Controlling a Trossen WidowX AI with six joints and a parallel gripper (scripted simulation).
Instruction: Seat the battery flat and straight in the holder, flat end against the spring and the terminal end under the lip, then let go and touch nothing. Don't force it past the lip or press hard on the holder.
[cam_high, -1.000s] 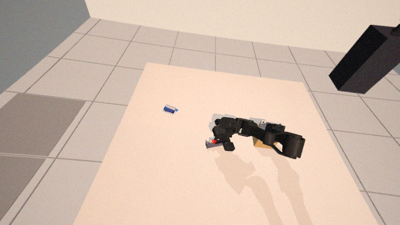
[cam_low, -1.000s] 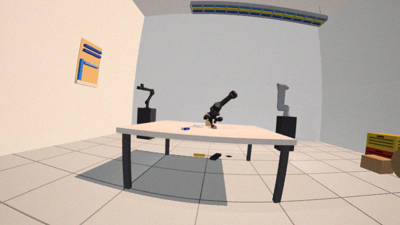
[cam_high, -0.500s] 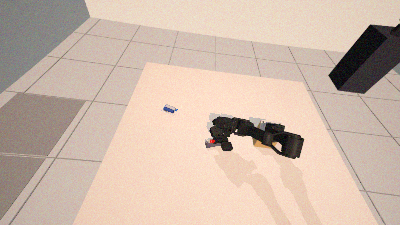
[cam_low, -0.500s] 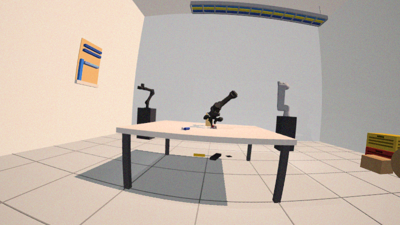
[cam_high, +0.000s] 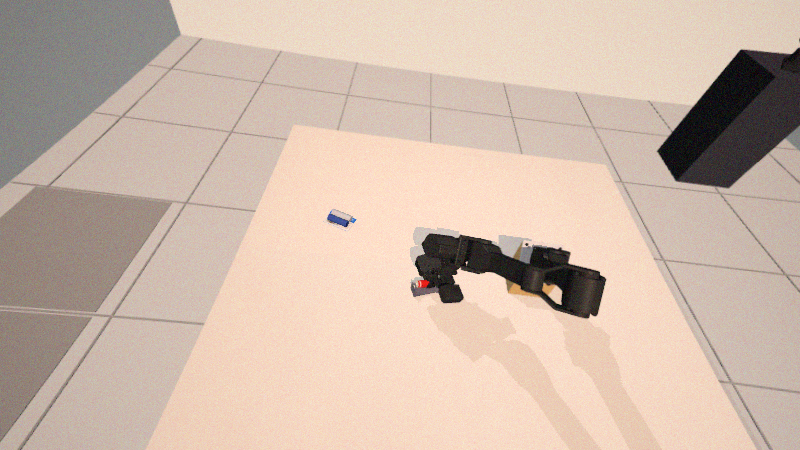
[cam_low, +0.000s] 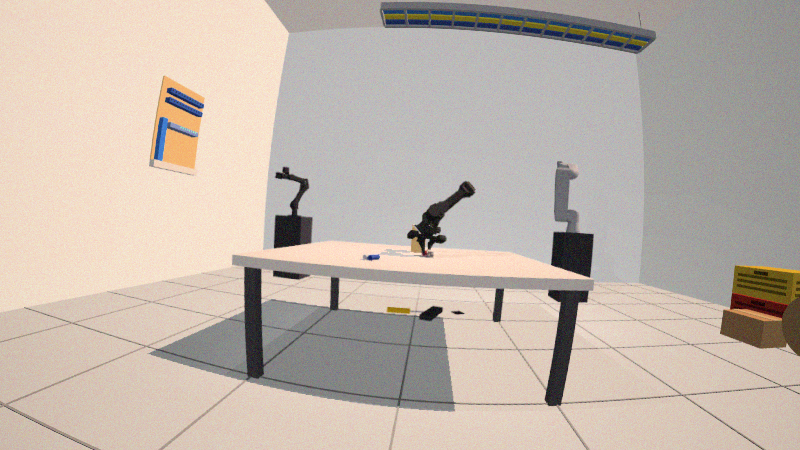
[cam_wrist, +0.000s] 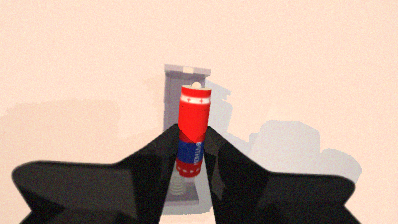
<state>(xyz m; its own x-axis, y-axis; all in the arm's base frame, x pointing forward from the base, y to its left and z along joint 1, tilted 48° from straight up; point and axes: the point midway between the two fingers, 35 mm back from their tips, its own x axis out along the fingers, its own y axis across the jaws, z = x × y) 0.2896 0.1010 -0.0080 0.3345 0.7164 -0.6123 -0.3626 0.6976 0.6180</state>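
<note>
You could read no text anywhere: the white marks on the red-and-blue cylindrical battery (cam_wrist: 194, 125) and the dark lines on the yellow box (cam_low: 765, 284) were too blurred.

High top view, distant low exterior, close wrist, all sharing table (cam_low: 475, 268)

Bare table (cam_high: 346, 347) around holder (cam_wrist: 172, 85), blue object (cam_high: 341, 218) well apart
</note>
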